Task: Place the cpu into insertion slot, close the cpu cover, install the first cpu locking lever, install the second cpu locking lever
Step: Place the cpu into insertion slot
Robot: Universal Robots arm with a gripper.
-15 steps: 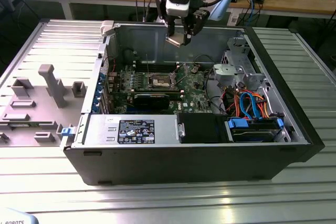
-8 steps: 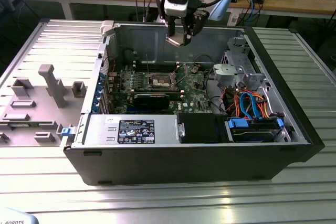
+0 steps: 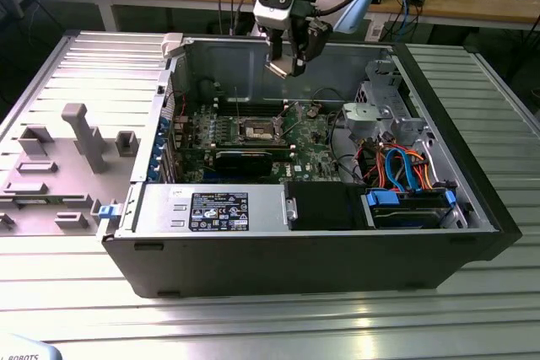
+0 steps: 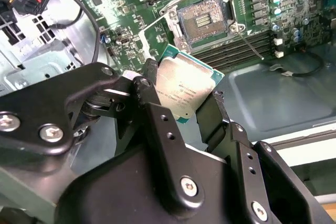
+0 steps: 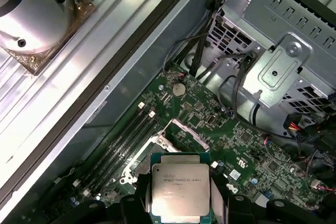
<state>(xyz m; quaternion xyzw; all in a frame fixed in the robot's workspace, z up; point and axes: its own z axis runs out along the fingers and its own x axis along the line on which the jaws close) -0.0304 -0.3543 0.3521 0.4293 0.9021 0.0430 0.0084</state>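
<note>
Your claw (image 4: 184, 97) is clamped on the cpu (image 4: 185, 85), with one finger on each of two opposite edges. The chip's metal top faces the first wrist view. The claw hangs over the open computer case (image 3: 337, 263), high above the green motherboard (image 3: 312, 153). It is well apart from the insertion slot (image 3: 258, 131), whose dark centre lies bare. Memory slots (image 4: 231, 45) run just beside the slot. The drive cage (image 3: 380, 115) crowds the exterior view's right, and the power supply (image 3: 211, 208) lines the near wall. You have open room straight above the slot. The case rests on the ribbed surface (image 3: 253, 326).
</note>
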